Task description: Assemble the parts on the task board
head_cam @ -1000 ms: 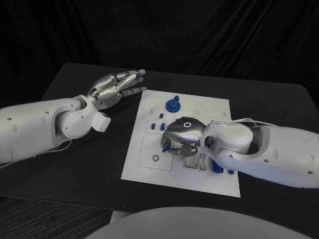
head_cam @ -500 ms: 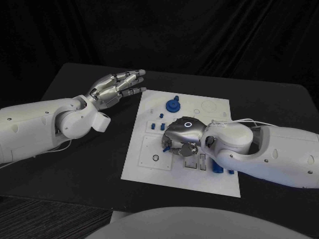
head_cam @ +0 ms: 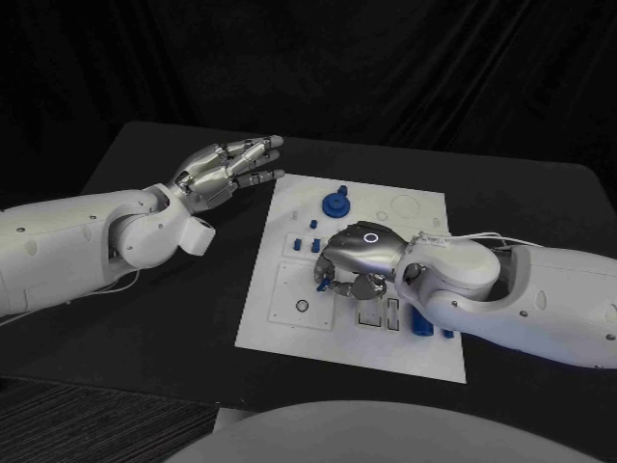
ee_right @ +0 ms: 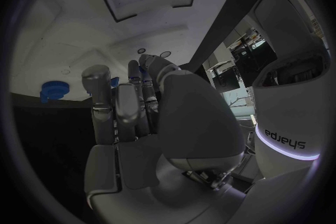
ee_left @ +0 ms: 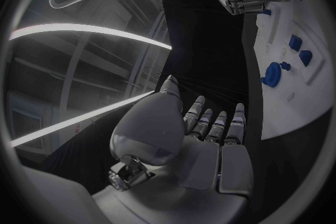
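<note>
The board lies flat at mid-table, long side running away from the robot. Its far end carries a blue gear standing on the plate, just beside two round outlines. Small blue pegs sit in a cluster on the left half, near the plate's centre. A dark ring rests in the square recess at the near-left. Near the right edge, narrow slots are cut in a row; a blue block stands in that area, partly hidden by the right arm. The right hand hangs palm-down over the board's centre, fingers curled under and down toward the plate. A small blue piece shows at its fingertips in the right wrist view, and it appears to be grasped. The left hand is released and holds nothing: it is raised off the table beside the board's far-left corner, fingers extended and slightly apart, clear of the plate.
</note>
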### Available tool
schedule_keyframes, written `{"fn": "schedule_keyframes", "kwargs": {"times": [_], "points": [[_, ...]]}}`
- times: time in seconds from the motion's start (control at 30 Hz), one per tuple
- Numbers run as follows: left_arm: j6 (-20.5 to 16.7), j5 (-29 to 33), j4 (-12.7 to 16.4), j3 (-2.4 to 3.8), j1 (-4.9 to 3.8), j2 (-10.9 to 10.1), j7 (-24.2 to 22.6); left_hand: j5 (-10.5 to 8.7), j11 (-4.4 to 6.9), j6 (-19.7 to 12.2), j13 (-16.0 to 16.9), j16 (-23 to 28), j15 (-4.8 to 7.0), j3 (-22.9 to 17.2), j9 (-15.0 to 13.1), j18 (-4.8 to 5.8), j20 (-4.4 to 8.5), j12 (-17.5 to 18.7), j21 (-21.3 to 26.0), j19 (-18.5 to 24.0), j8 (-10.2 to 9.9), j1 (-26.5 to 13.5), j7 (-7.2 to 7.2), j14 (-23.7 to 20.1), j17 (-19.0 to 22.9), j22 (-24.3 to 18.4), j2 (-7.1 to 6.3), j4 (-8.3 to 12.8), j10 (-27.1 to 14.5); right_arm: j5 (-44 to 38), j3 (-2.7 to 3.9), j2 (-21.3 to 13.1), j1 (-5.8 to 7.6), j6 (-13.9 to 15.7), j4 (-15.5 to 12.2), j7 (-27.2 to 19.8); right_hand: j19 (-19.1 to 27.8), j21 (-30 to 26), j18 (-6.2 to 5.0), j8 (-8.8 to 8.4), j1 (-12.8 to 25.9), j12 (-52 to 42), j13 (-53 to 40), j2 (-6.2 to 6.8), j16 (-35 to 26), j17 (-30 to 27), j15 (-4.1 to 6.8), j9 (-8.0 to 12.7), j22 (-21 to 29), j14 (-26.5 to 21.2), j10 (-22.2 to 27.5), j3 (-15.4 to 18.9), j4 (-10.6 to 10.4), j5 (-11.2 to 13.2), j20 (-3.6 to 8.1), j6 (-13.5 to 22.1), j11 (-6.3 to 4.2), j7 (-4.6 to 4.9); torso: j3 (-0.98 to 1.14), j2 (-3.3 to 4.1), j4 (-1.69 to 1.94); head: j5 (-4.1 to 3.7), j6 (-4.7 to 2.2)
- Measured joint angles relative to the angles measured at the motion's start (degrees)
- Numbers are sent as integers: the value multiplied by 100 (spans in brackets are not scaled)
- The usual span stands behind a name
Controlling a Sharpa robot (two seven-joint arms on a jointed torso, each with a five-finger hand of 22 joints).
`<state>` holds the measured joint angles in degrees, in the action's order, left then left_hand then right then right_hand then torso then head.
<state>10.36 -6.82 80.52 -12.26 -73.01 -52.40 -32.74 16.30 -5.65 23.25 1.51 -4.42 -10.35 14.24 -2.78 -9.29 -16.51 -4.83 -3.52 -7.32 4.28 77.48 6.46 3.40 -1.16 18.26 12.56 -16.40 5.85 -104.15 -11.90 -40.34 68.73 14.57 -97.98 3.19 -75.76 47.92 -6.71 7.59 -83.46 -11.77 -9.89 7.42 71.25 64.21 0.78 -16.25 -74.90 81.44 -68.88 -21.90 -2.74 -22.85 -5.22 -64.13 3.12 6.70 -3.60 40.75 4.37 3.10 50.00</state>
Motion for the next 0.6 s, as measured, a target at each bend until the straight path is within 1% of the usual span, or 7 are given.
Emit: {"fn": "schedule_keyframes", "kwargs": {"times": [0.07,0.1,0.27,0.3,0.4,0.6], "points": [[2,0,-1,0,0,0,10,0,0,0,0,0,0,4,0,0,0,0,0,0,0,-1,0,0,0,0,1,-4,0,-1,0,-9,14,9,-18,9,1,0,0,0,0,0,0,0,0,-3,0,-2,0,0,0,15,15,-22,1,0,0,0,0,0,0,1,0],[2,0,-1,0,0,0,14,0,0,0,0,0,0,4,0,0,0,0,0,0,0,-22,0,0,0,3,22,-4,0,-6,-1,-9,24,9,-23,15,16,0,0,0,0,0,0,0,0,-4,0,-4,0,0,0,15,15,-36,15,0,0,0,0,0,0,1,0],[7,0,-10,0,1,9,35,0,0,0,0,0,0,4,1,-1,0,0,0,0,18,-22,0,0,0,12,22,-4,0,-100,1,-1,66,-42,-37,53,21,0,0,0,0,0,0,0,0,-23,0,-26,0,0,1,24,24,-40,20,1,1,0,0,-1,1,1,0],[9,0,-12,0,1,15,41,0,0,0,0,0,0,4,0,0,0,0,0,0,22,-22,0,0,0,16,22,-4,0,-145,2,6,71,-71,-38,65,20,0,0,0,0,1,0,0,0,-23,12,-26,0,-12,-10,32,32,-90,20,1,-10,0,0,-1,0,2,0],[18,0,-16,0,2,29,53,0,0,21,0,0,0,4,1,0,-12,0,-22,-12,22,-31,21,0,0,17,78,-4,0,-302,2,25,79,-161,-42,101,20,0,0,0,0,1,2,1,0,-30,20,-29,0,-20,-19,9,56,-199,20,1,-19,1,0,-1,1,19,0],[34,0,-38,0,6,35,77,0,0,21,0,0,0,4,1,0,-20,-22,-22,-20,22,-37,21,0,1,24,83,-4,0,-772,1,59,84,-292,-46,157,42,-2,0,-1,0,-21,-8,2,-38,-79,20,-33,0,-20,-24,25,101,-200,42,3,-24,1,-1,-1,1,52,0]]}}
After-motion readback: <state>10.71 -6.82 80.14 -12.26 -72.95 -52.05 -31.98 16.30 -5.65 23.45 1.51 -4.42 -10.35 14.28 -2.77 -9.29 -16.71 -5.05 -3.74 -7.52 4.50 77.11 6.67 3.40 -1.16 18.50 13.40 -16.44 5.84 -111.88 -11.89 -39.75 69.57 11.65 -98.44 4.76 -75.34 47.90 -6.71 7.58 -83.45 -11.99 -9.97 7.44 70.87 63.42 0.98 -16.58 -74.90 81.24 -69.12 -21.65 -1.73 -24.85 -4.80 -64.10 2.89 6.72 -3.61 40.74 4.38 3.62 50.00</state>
